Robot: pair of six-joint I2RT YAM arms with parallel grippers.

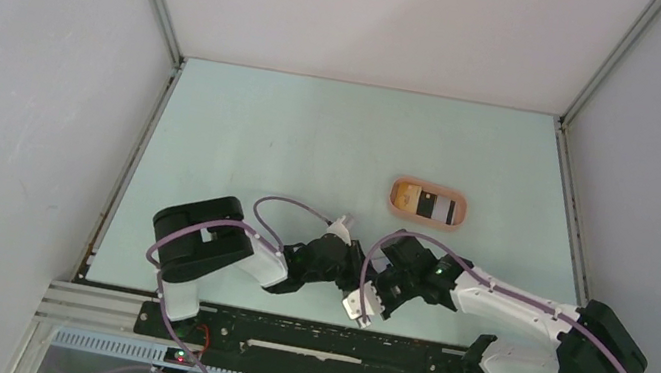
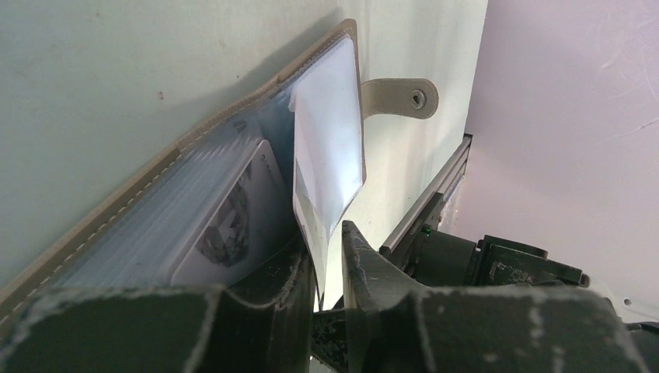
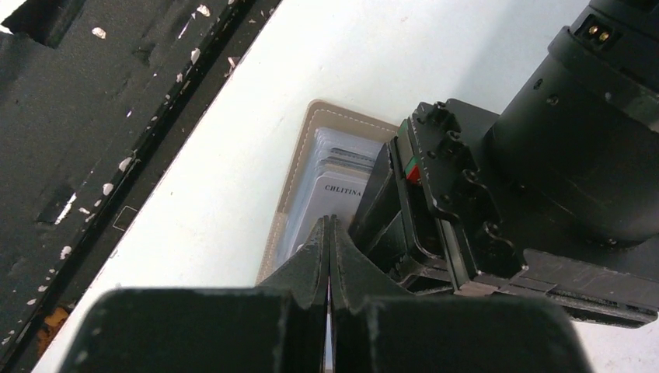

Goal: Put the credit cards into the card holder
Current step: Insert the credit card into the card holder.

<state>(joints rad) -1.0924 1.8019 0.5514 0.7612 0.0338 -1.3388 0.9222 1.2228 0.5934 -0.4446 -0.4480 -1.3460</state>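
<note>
The beige card holder (image 2: 155, 167) lies open on the table near the front edge, small under both grippers in the top view (image 1: 359, 306). A pale card (image 2: 229, 221) sits in its clear sleeves, also seen in the right wrist view (image 3: 342, 186). My left gripper (image 2: 326, 237) is part open around one raised clear sleeve leaf (image 2: 326, 148). My right gripper (image 3: 328, 224) is shut with nothing in it, its tips over the holder (image 3: 299, 155) beside the left gripper's body. An orange-yellow card (image 1: 405, 198) and a dark striped card (image 1: 436, 206) lie in the peach tray (image 1: 459, 211).
The holder's strap with a snap (image 2: 404, 96) sticks out toward the rail. The black front rail (image 3: 93, 116) runs close beside the holder. The two arms (image 1: 293, 266) (image 1: 500, 301) meet low in the middle, and grey walls enclose the table.
</note>
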